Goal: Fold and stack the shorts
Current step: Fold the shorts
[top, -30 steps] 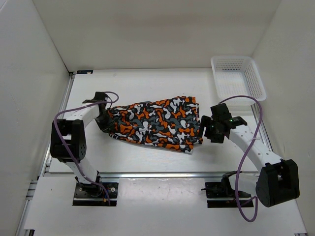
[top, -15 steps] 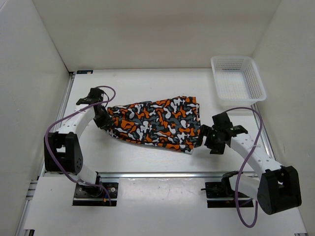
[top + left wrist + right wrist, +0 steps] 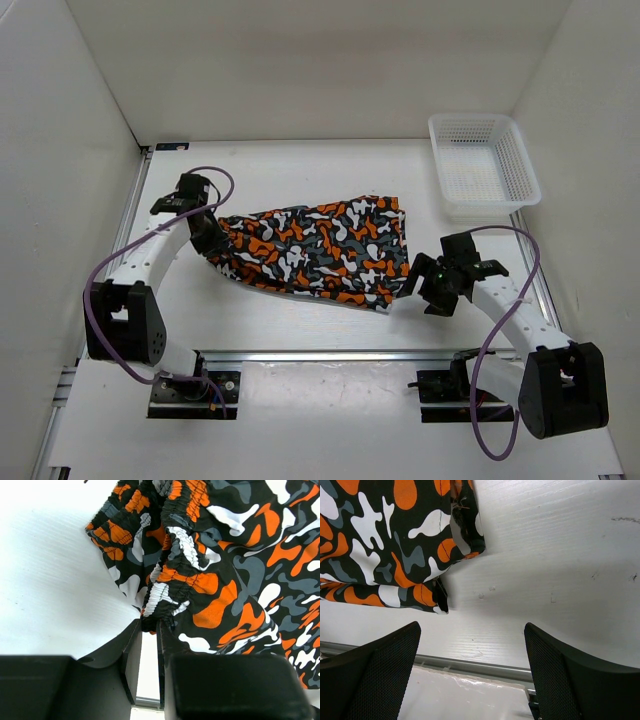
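**Containers: 1.** White mesh basket (image 3: 483, 165), far right corner of the table (image 3: 300, 175). Its bare mesh floor shows across the whole inside. The shorts lie well apart from it.

**Shorts: 1 pair.** The shorts (image 3: 315, 250) have an orange, black, white and grey print. They lie spread across the middle of the table, between the two arms. The gathered waistband (image 3: 175, 575) is at the left end, the leg hem (image 3: 440, 605) at the right.

**Grippers: 2.**
- Left gripper (image 3: 149, 627): fingers pressed together, pinching the edge of the waistband.
- Right gripper (image 3: 472, 672): fingers spread wide and holding nothing. It sits low over bare table just beside the hem corner, not touching it.
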